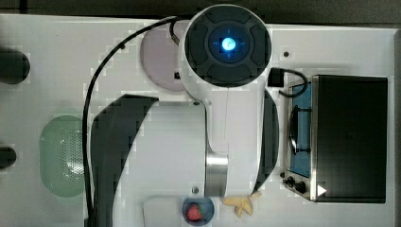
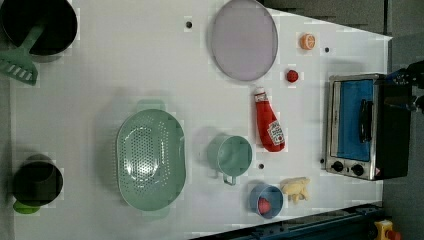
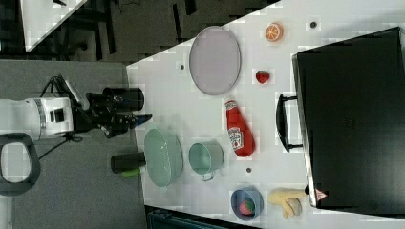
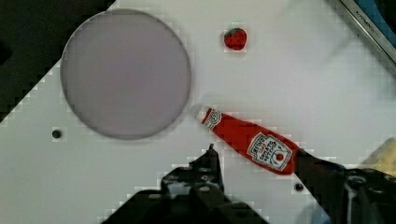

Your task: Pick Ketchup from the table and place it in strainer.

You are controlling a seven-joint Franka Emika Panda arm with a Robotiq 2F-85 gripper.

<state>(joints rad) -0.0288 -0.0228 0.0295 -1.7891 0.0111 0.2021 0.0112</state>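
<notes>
Lying flat, the glossy red ketchup (image 4: 252, 143) sits well below spread black fingers (image 4: 211, 161), beside a green cup.

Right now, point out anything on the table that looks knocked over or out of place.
The ketchup lies on its side on the table, between the plate and the cup, not standing. A spatula leans out of a black pot. Nothing looks spilled or broken.
</notes>
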